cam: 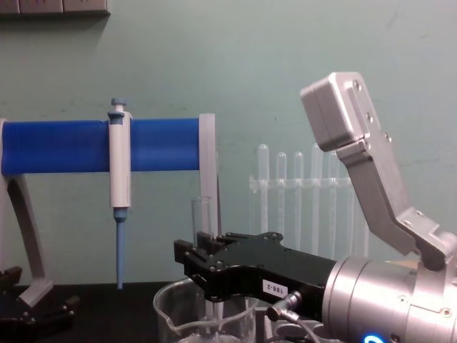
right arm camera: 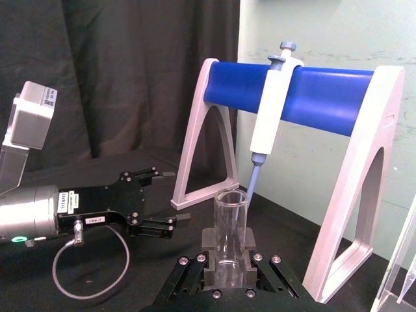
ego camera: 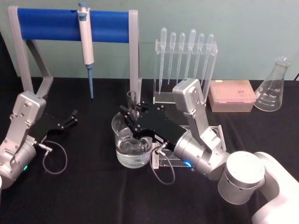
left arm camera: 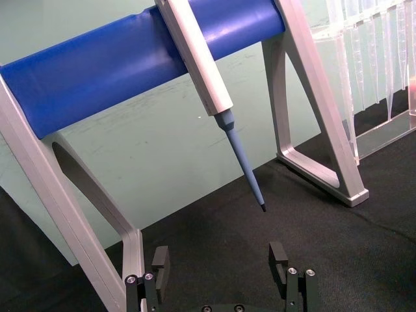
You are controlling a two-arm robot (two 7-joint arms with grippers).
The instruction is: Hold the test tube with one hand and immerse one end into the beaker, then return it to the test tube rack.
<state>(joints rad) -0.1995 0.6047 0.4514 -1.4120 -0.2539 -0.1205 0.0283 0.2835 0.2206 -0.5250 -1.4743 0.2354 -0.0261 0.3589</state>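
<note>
**Right gripper [ego camera: 130,114] pinches the test tube [ego camera: 132,99] upright over the beaker [ego camera: 122,156]**

Behind the beaker stands a grey frame with a blue bar [ego camera: 51,23]. A white-and-blue pipette [ego camera: 86,42] hangs from the bar, tip down, behind and to the left of the beaker. Behind and to the right of the beaker, a clear holder carries a row of plastic pipettes [ego camera: 187,51]. Farther right sit a pink tip box [ego camera: 232,95] and a conical flask [ego camera: 275,86]. The right arm's black jaw body reaches across the beaker's right rim. It hides the tube's middle and covers part of a clear rack [ego camera: 216,133] just right of the beaker. Well to the left of the beaker, the left gripper [ego camera: 72,116] hovers above the black cloth [ego camera: 93,196], fingers spread and empty.

The tube is clear glass and stands vertical, its open rim above the closed jaws. Its lower part drops below the beaker's rim, inside the glass wall. Clear liquid fills the beaker's lower portion; whether the tube's tip meets it cannot be told.
</note>
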